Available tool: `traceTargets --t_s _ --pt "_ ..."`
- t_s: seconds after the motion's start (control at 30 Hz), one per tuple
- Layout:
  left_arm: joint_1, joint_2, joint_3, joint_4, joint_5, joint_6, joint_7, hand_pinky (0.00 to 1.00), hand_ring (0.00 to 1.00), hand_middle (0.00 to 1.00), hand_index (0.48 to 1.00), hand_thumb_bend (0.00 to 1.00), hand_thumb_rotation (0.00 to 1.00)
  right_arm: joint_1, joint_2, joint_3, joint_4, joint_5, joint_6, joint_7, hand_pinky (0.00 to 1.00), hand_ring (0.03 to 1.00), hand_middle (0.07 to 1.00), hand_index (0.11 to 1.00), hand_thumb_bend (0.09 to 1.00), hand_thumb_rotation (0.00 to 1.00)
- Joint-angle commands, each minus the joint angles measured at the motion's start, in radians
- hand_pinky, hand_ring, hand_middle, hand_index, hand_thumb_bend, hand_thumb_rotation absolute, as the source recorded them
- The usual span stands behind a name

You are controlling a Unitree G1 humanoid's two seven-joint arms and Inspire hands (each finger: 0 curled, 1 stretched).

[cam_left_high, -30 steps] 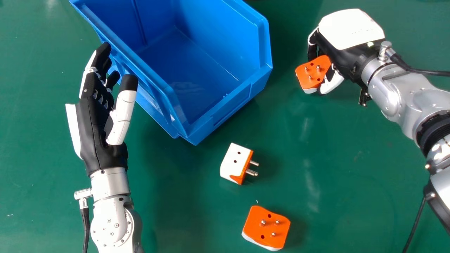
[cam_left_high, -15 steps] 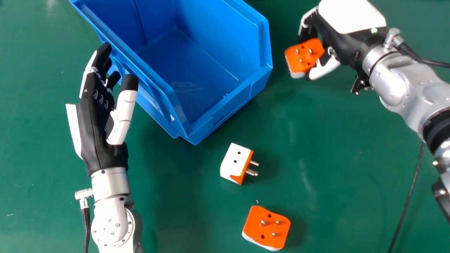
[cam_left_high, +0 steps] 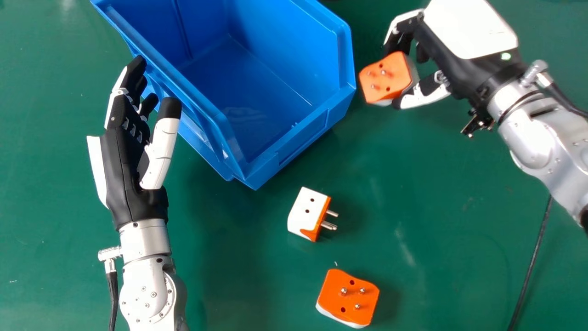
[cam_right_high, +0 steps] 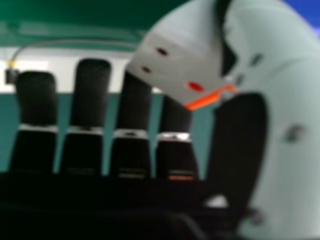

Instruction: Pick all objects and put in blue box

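**One adapter in grip, two to pick, none seen boxed**

Near to far, placed off the right hand (cam_left_high: pixel 455 48):

- Nearest, well back and left of it: orange adapter (cam_left_high: pixel 347 299), lying pins-up on the bench (cam_left_high: pixel 436 207). To pick.
- Bit farther out, same side: white adapter (cam_left_high: pixel 307 211), on its side, pins toward robot's right. To pick.
- Farther, well left of it, past the near corner of the box: left hand (cam_left_high: pixel 126 161), fingers straight, thumb apart, holding nothing.
- In the right hand: held adapter (cam_left_high: pixel 386 78), clamped between thumb and fingers, pins toward the head camera. Just short of the box in head view; can't tell height above bench.
- Immediately left of it: blue box (cam_left_high: pixel 262 101), open top up.

Progress: early, by the look of it. Picked, one. Delivered, none in the visible part of the box. Left: lift this one over the side wall, let go inside, then repeat for both others. Could clip the rim if brought in low.
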Motion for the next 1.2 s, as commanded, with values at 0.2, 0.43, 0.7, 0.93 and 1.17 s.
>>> traceTargets --t_s 0.2,0.43,0.7,0.93,1.17 --pt "-0.014 -0.007 -0.011 -0.013 -0.003 -0.002 -0.023 0.88 0.92 0.91 0.827 0.85 0.65 0.006 -0.016 -0.045 -0.117 0.015 -0.015 0.007 0.24 0.399 0.489 0.504 0.511 0.0" --pt "-0.013 -0.007 -0.011 -0.01 0.008 -0.006 -0.012 0.89 0.92 0.91 0.827 0.86 0.64 -0.001 0.006 -0.062 -0.128 0.045 -0.037 0.032 0.27 0.373 0.471 0.524 0.509 0.0" --pt "-0.007 -0.007 -0.01 -0.01 0.008 -0.007 -0.012 0.89 0.92 0.91 0.826 0.86 0.65 0.001 0.003 -0.077 -0.154 0.025 -0.037 0.021 0.28 0.363 0.455 0.533 0.509 0.0" --pt "-0.007 -0.006 -0.009 -0.007 0.002 -0.01 -0.019 0.89 0.93 0.91 0.827 0.86 0.65 0.04 0.008 -0.124 -0.233 0.065 -0.044 0.049 0.29 0.352 0.452 0.541 0.508 0.0" --pt "-0.009 -0.007 -0.007 -0.007 -0.01 -0.005 -0.033 0.89 0.93 0.91 0.827 0.86 0.65 0.08 0.008 -0.149 -0.324 0.064 -0.035 0.06 0.29 0.359 0.459 0.532 0.509 0.0"
